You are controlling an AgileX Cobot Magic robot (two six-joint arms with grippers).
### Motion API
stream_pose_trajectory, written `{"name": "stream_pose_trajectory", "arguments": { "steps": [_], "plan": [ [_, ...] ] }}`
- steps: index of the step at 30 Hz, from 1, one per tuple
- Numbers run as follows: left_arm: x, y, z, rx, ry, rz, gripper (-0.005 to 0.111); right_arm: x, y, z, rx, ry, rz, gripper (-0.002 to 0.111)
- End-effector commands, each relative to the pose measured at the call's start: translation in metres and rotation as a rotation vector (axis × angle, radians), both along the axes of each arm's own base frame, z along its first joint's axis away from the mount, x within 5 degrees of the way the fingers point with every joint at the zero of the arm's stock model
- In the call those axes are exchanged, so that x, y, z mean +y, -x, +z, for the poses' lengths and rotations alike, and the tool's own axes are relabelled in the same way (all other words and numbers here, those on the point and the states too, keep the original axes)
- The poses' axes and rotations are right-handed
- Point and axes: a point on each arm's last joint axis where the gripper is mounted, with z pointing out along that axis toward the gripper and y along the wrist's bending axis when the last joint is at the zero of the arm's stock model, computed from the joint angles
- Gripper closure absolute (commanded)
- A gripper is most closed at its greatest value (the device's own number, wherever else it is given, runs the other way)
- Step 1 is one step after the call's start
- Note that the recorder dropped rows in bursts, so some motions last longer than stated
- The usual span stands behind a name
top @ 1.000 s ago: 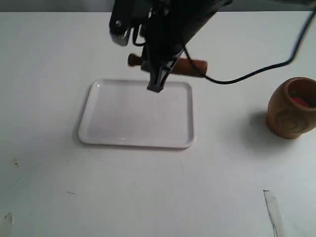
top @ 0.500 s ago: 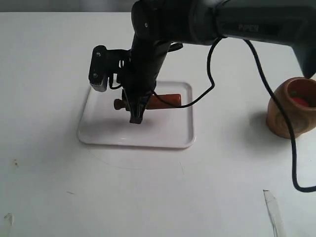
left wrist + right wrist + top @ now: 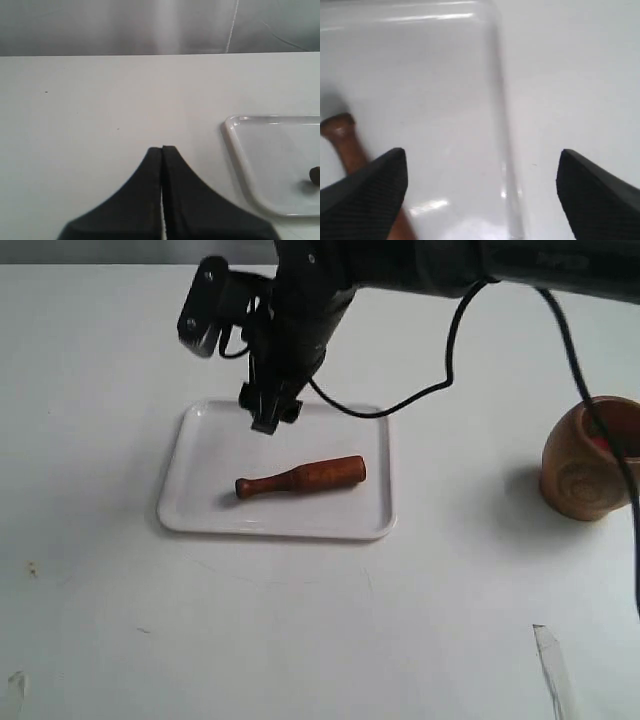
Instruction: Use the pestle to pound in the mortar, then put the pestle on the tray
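The dark reddish-brown pestle (image 3: pixel 300 477) lies flat on the white tray (image 3: pixel 210 510), thick end to the right, knobbed tip to the left; its knob and neck (image 3: pixel 342 137) show in the right wrist view. My right gripper (image 3: pixel 268 412) hangs open and empty above the tray's far rim, apart from the pestle, fingers spread wide over the tray edge (image 3: pixel 502 150). The wooden mortar (image 3: pixel 592 460) stands at the right edge, reddish inside. My left gripper (image 3: pixel 162 148) is shut on nothing over bare table beside the tray corner (image 3: pixel 235 127), where the pestle's tip (image 3: pixel 315 174) peeks in.
A black cable (image 3: pixel 440 360) loops from the right arm over the table behind the tray. A thin pale strip (image 3: pixel 553 665) lies on the table at the front right. A small mark (image 3: pixel 30 568) is at the front left.
My right gripper carried the pestle down onto the tray, let it go, opened and rose toward the far rim. The pestle now rests free on the tray.
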Motion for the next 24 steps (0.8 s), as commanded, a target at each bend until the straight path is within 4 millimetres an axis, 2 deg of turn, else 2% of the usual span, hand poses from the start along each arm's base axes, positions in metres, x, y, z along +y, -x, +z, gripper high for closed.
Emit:
{"name": "stream_pose_trajectory", "arguments": {
  "steps": [1,6,13,15,19,21,24],
  "plan": [
    [-0.001,0.0,0.0,-0.004,0.015,-0.006,0.107,-0.017,-0.007,0.054,-0.194,-0.066,-0.147,0.038],
    [-0.001,0.0,0.0,-0.004,0.015,-0.006,0.107,-0.038,-0.003,0.101,-0.31,-0.14,-0.29,0.04],
    [-0.001,0.0,0.0,-0.004,0.015,-0.006,0.107,-0.069,0.02,0.152,-0.353,-0.228,-0.334,0.042],
    [-0.001,0.0,0.0,-0.004,0.015,-0.006,0.107,-0.082,0.027,0.157,-0.358,-0.25,-0.349,0.044],
    [-0.001,0.0,0.0,-0.004,0.015,-0.006,0.107,-0.117,0.043,0.15,-0.378,-0.324,-0.391,0.045],
    [-0.001,0.0,0.0,-0.004,0.015,-0.006,0.107,-0.135,0.051,0.146,-0.4,-0.404,-0.412,0.045],
    [-0.001,0.0,0.0,-0.004,0.015,-0.006,0.107,-0.16,0.07,0.145,-0.415,-0.615,-0.406,0.045]
  ]
}}
